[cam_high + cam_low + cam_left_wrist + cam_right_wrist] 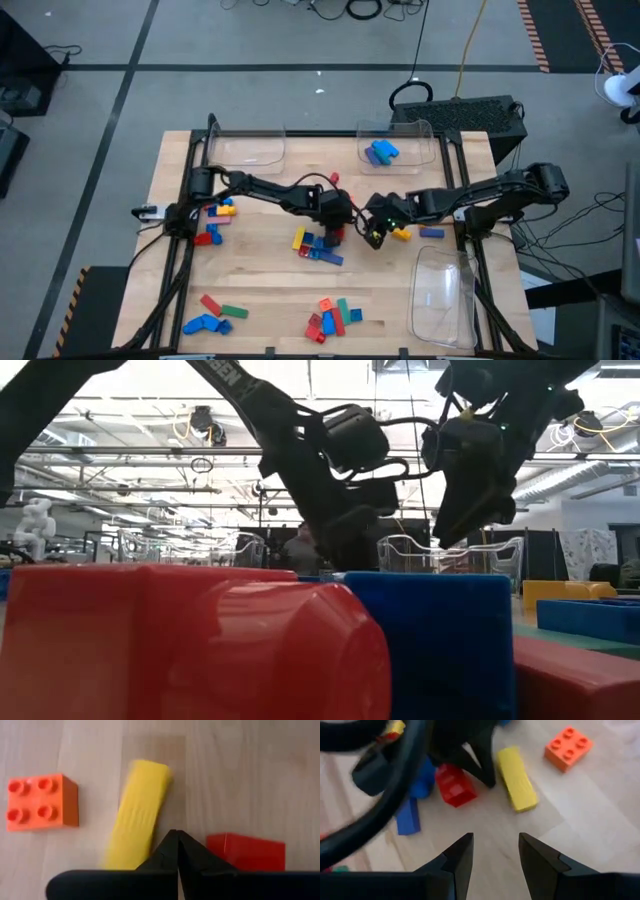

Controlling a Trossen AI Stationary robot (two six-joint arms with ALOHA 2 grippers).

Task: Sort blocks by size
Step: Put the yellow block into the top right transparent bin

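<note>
Near the table's front edge lie sorted-looking clusters of blocks. At mid-table the left gripper, pinched fully shut and empty, noses down between a yellow bar and a red brick, probably to nudge them apart. The right gripper hovers just beside, half-open, holding nothing. Farther back a clear tray holds blue blocks

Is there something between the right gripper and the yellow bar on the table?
Nothing lies on the wood between the right gripper, open and empty, and the yellow bar. But the shut left gripper has its tip down right beside the bar, between it and the red brick.
</note>
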